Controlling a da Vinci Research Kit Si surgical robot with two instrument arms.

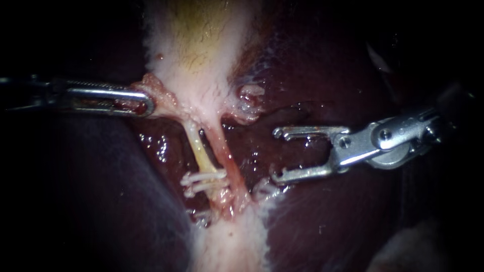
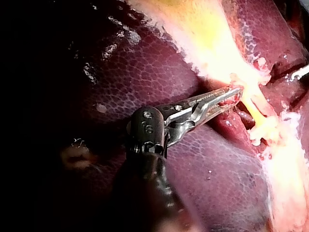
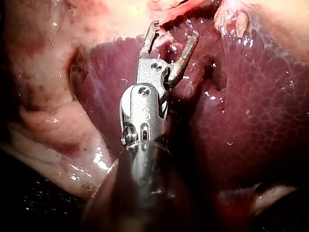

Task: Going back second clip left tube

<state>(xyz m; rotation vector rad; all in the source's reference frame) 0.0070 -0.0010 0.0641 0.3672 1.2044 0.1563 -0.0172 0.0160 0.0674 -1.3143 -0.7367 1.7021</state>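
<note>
Jaws of our right instrument (image 1: 276, 154), two slim silver prongs on a hinged steel head, stand wide apart and empty at centre right of the endoscope frame. A stretch of wet, dark maroon liver (image 1: 327, 216) separates them from the tubes. We judge they sit clear like this because the clipping on the left tube looks done, and the job now is to back away without snagging anything.

Our left instrument (image 1: 149, 102), a long slotted silver grasper entering from the left edge, is clenched on a ragged pink fold of tissue (image 1: 160, 90). That fold sits at the neck of the pale white-and-yellow gallbladder (image 1: 196, 45), which fills the upper middle of the frame. The hold, we think, draws the neck leftward so the two tubes spread apart and lie in plain sight.

The left tube (image 1: 200, 151), thin and yellowish, runs from the neck down to lower centre, with the redder right tube (image 1: 228, 158) just beside it on the right. White clips (image 1: 204, 180) cross the left tube near its lower end, at least two pale bars close together; whether they touch the right tube we cannot tell. In the right wrist view the open prongs hang over glistening liver with nothing between them.
</note>
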